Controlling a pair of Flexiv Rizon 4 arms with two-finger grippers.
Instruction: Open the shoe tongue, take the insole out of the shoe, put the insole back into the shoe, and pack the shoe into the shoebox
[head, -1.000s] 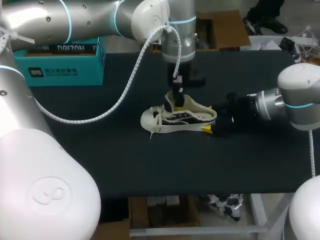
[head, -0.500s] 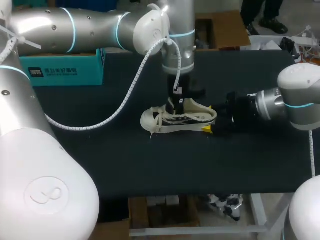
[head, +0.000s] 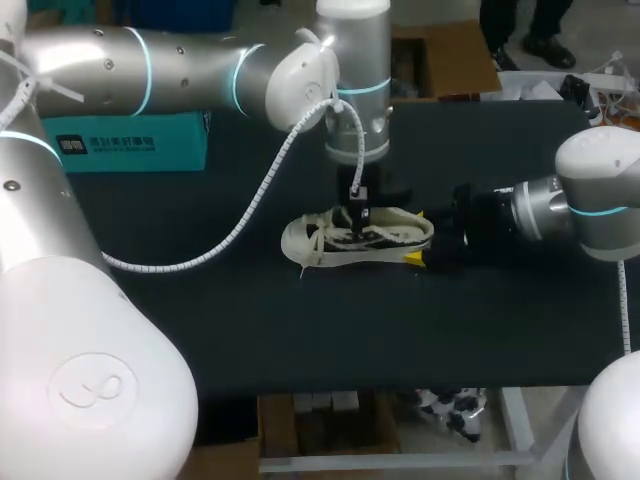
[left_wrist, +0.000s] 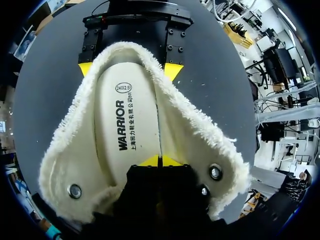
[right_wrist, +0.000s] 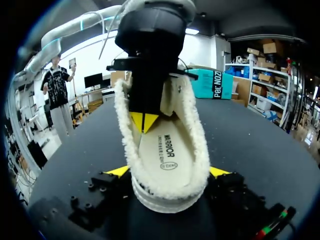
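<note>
The left gripper (left_wrist: 160, 161) is closed, tips together, and reaching point-down for the edge of the insole (left_wrist: 127, 125), apparently to take it out of the fleece-lined sneaker (head: 350, 240). The heel is clamped by the right gripper (right_wrist: 170, 172), so the sneaker is steadied on the black table (head: 300, 330).
</note>
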